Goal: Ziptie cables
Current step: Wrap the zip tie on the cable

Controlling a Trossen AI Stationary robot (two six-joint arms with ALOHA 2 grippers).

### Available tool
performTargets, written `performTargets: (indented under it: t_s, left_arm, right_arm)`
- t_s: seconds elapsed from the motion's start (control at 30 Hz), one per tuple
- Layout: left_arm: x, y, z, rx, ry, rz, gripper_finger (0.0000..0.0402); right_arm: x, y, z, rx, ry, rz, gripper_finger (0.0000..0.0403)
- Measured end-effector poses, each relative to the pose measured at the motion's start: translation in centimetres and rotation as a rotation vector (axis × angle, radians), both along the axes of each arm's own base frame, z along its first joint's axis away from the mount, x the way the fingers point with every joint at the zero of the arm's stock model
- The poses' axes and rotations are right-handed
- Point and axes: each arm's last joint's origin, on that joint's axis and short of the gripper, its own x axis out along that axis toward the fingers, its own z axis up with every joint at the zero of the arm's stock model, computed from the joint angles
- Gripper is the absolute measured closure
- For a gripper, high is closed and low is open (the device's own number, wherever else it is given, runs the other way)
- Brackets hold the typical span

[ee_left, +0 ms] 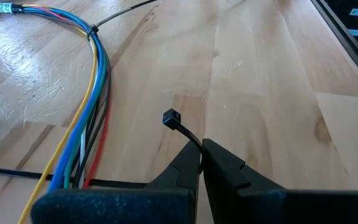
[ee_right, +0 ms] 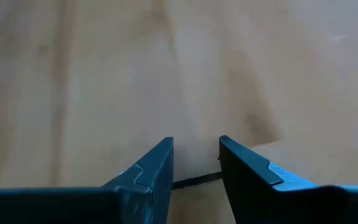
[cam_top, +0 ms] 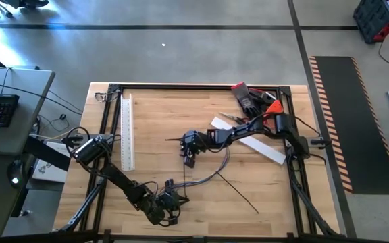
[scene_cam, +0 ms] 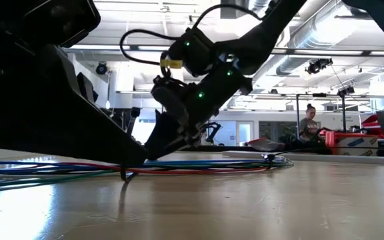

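The cables [ee_left: 95,93], a bunch of blue, yellow, red and grey wires, lie in a curve on the wooden table [cam_top: 154,115], with a ziptie [ee_left: 92,30] round them near their far end. In the low view the cables [scene_cam: 199,167] run flat along the tabletop. My left gripper [ee_left: 199,149], near the table's front edge [cam_top: 174,200], is shut on another ziptie beside the cables. My right gripper [ee_right: 196,146] stands open low over mid-table [cam_top: 189,156], its fingers on either side of a dark ziptie strip [ee_right: 194,180] that lies on the wood. My left gripper pinches a ziptie between its two fingers, on the strip just behind the head [ee_left: 194,142]. The small square head [ee_left: 171,117] sticks out a short way past the fingertips on a curved bit of strip. The fingers slant down toward the table. The rest of the strip runs under the cables toward my right gripper.
A white slotted duct [cam_top: 126,131] lies along the table's left side and a white strip [cam_top: 258,145] at the right under the right arm. Red and black hand tools [cam_top: 255,101] sit at the far right. The tail of the ziptie [cam_top: 238,192] round the cables lies front right. A person [scene_cam: 309,123] sits in the room beyond.
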Motion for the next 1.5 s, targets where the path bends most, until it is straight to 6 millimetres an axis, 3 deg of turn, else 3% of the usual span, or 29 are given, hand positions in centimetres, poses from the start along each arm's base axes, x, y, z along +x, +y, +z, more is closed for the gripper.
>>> performTargets:
  t_s: [0.17,0.57,0.77,0.9,1.03,1.17,1.27,1.5]
  left_arm:
    - [-0.1,0.1,-0.2,-0.003,0.014,0.019,0.0402]
    - [-0.2,0.3,-0.3,-0.002,0.023,0.038,0.0402]
    - [-0.2,0.3,-0.3,0.003,0.019,0.044,0.0402]
    - [-0.2,0.3,-0.3,0.000,0.021,0.041,0.0402]
    - [-0.2,0.3,-0.3,0.000,0.021,0.040,0.0402]
    - [-0.2,0.3,-0.3,-0.001,0.021,0.040,0.0402]
    - [-0.2,0.3,-0.3,-0.002,0.022,0.038,0.0402]
    - [-0.2,0.2,-0.3,-0.005,0.027,0.031,0.0402]
  right_arm:
    - [-0.3,1.4,0.6,0.065,0.012,0.052,0.0289]
    - [-1.0,4.4,4.4,0.123,-0.037,0.138,0.0289]
    - [-1.1,5.7,4.6,0.102,-0.054,0.175,0.0289]
    - [-0.9,4.9,4.6,-0.067,-0.075,0.015,0.0289]
    - [-0.5,2.9,4.8,-0.239,-0.104,-0.128,0.0289]
    - [-0.1,1.1,4.7,-0.260,-0.131,-0.166,0.0289]
    - [0.3,-0.1,3.5,-0.282,-0.139,-0.167,0.0289]
    - [0.8,-0.8,0.8,-0.260,-0.128,-0.144,0.0298]
